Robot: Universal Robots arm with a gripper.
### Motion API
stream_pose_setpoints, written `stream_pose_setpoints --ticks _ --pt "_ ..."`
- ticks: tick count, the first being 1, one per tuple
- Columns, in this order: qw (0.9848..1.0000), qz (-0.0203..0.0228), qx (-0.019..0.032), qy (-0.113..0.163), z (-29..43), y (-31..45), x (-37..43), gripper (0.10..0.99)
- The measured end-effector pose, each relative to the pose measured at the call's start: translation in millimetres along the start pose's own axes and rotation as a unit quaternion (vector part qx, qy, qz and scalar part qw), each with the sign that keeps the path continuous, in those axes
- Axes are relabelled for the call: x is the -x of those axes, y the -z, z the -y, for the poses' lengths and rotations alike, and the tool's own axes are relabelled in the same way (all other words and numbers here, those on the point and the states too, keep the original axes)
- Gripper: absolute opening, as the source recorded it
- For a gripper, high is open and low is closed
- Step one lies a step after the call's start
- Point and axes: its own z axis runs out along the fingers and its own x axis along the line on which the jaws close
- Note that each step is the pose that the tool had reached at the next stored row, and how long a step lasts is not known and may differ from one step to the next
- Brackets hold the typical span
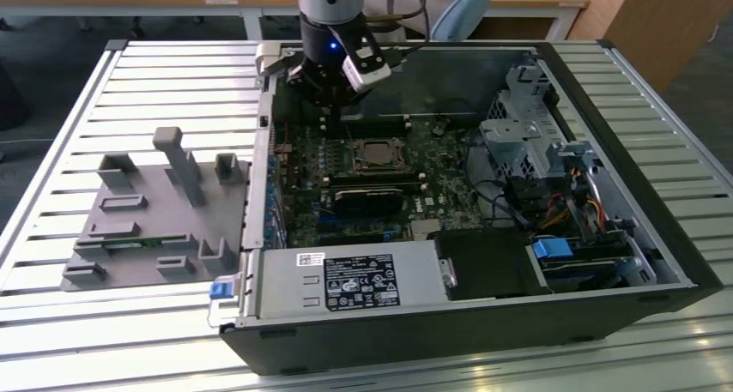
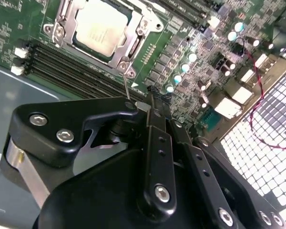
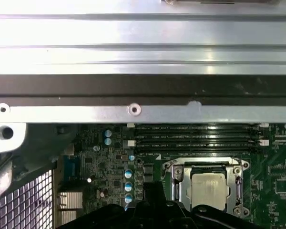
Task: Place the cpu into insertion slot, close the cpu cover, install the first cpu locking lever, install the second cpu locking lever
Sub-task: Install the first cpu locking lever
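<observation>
Inside one open case (image 1: pixel 458 336), we count one cpu (image 2: pixel 101 27) seated in the slot (image 1: pixel 359 156) on the green board (image 3: pixel 276 176). One silver cover (image 2: pixel 132 45) lies flat around it, and the chip's face shows through the window. One gripper (image 2: pixel 153 94) hangs low over the board just beside the slot, its two fingers (image 2: pixel 158 138) pressed together with no gap showing. One thin lever (image 2: pixel 126 86) rises from the slot's corner toward them; whether they touch it we cannot tell. On the exterior view's left, one grey fixture (image 1: pixel 149 212) rests on the slatted table (image 1: pixel 69 340).
</observation>
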Motion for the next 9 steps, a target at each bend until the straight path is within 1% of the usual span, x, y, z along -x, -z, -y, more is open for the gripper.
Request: stream_pose_setpoints --ticks 5,9 --pt "1.0 0.0 0.0003 0.0 -6.1 -1.8 -2.9 0.106" --pt "1.0 -0.0001 0.0003 0.0 -9.5 -2.4 -3.1 0.106"
